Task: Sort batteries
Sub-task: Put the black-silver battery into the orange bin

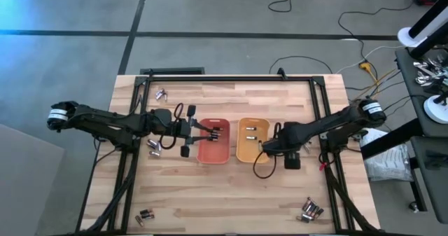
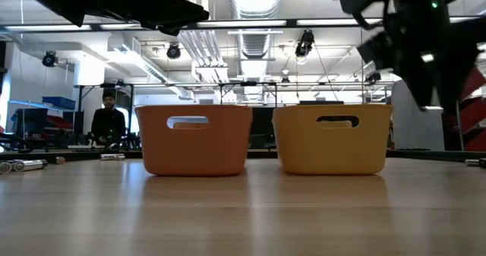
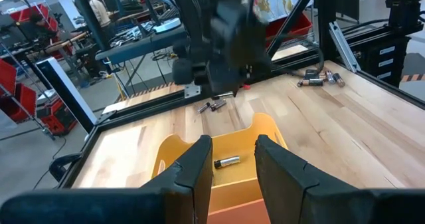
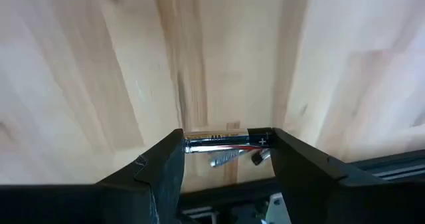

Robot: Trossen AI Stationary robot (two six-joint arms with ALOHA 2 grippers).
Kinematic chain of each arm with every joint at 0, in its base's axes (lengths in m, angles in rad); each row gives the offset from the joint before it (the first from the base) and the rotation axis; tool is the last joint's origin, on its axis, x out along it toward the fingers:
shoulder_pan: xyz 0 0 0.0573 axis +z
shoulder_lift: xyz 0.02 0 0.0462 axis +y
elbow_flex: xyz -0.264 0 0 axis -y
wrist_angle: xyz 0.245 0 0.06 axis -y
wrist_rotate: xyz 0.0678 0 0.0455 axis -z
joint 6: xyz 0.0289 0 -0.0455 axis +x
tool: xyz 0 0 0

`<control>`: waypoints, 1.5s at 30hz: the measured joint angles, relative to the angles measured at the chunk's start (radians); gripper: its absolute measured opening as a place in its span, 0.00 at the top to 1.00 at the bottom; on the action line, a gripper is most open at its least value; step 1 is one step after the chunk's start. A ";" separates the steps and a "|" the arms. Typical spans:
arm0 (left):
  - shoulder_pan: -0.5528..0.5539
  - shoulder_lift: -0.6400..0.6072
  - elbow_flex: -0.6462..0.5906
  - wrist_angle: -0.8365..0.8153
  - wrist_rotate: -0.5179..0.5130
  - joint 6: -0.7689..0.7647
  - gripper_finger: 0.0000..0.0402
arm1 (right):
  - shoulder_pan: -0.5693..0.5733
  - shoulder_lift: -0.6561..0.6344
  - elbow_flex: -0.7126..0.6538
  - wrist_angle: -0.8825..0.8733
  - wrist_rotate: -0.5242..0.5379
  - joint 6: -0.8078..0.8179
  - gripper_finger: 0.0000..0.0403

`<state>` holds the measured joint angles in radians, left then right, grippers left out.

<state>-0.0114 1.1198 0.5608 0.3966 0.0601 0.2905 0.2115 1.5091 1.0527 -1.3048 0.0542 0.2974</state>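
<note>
1. Clamped end to end between the right gripper's (image 4: 228, 144) jaws is a silvery battery (image 4: 222, 141) with a dark plus-marked tip, held crosswise so the pads press its two ends; more loose batteries (image 4: 232, 157) lie on the wooden table (image 4: 99, 64) just below it.
2. Seen from above, that gripper (image 1: 269, 146) hangs at the yellow tray's (image 1: 245, 152) outer edge, probably carrying its cell toward the two batteries (image 1: 252, 132) already inside.
3. Parted and empty, the left gripper's (image 3: 232, 161) jaws frame nothing but air; just beyond their tips a silvery cell (image 3: 226, 162) rests in the yellow tray.
4. From overhead the left gripper (image 1: 210, 132) sits over the orange tray (image 1: 213, 152), likely having let go there.
5. Farther out from both jaws, unsorted clusters wait near the table's corners (image 1: 311, 209), (image 1: 145, 215), (image 1: 162, 94), (image 1: 154, 146).
</note>
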 joint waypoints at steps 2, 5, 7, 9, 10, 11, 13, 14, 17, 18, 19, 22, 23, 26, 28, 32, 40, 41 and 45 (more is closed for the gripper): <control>0.000 0.000 0.000 0.000 0.000 0.000 0.76 | 0.000 -0.008 0.037 0.002 0.021 0.007 0.51; 0.000 0.000 0.000 0.000 0.000 -0.001 0.76 | 0.000 -0.006 0.095 0.005 0.055 0.000 0.50; 0.000 0.000 0.000 0.000 0.000 -0.001 0.76 | 0.000 -0.001 0.128 0.015 0.077 -0.010 0.50; 0.000 0.000 0.000 0.000 0.000 -0.002 0.76 | 0.000 0.006 0.147 0.050 0.107 -0.019 0.50; 0.000 0.000 0.000 0.000 0.000 -0.002 0.76 | -0.001 0.009 0.152 0.077 0.113 -0.020 0.49; 0.000 0.000 0.000 0.000 0.000 -0.003 0.76 | -0.004 0.011 0.153 0.110 0.114 -0.022 0.49; 0.000 0.000 0.000 0.002 0.000 -0.004 0.76 | -0.007 0.016 0.153 0.168 0.114 -0.034 0.49; 0.000 0.000 0.000 0.002 0.000 -0.004 0.76 | -0.010 0.019 0.152 0.197 0.114 -0.044 0.49; 0.000 0.000 0.000 0.002 0.000 -0.004 0.76 | -0.020 0.033 0.151 0.252 0.113 -0.068 0.49; 0.000 0.000 0.000 0.002 0.000 -0.004 0.76 | -0.026 0.041 0.151 0.262 0.112 -0.072 0.50; 0.000 0.000 0.000 0.003 0.000 -0.004 0.76 | -0.033 0.049 0.150 0.273 0.112 -0.073 0.50; 0.000 0.000 0.000 0.006 0.000 -0.004 0.76 | -0.052 0.075 0.150 0.277 0.105 -0.073 0.51; 0.000 0.000 0.000 0.007 0.000 -0.004 0.76 | -0.058 0.083 0.150 0.277 0.105 -0.073 0.51; 0.000 0.000 0.000 0.007 0.000 -0.004 0.76 | -0.074 0.108 0.148 0.286 0.104 -0.086 0.51; 0.000 0.000 0.000 0.007 0.000 -0.004 0.76 | -0.082 0.126 0.147 0.304 0.103 -0.105 0.50; 0.000 0.000 0.000 0.008 0.000 -0.004 0.76 | -0.106 0.157 0.145 0.313 0.096 -0.113 0.50; 0.000 0.000 0.000 0.008 0.000 -0.003 0.76 | -0.146 0.190 0.142 0.360 0.096 -0.129 0.50; 0.000 0.000 0.000 0.008 0.000 -0.003 0.76 | -0.147 0.195 0.141 0.370 0.096 -0.135 0.50; 0.000 0.000 0.000 0.008 0.000 0.003 0.76 | -0.158 0.212 0.132 0.446 0.096 -0.164 0.50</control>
<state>-0.0116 1.1198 0.5610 0.4042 0.0601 0.2939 0.0532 1.7212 1.1850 -0.8589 0.1500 0.1334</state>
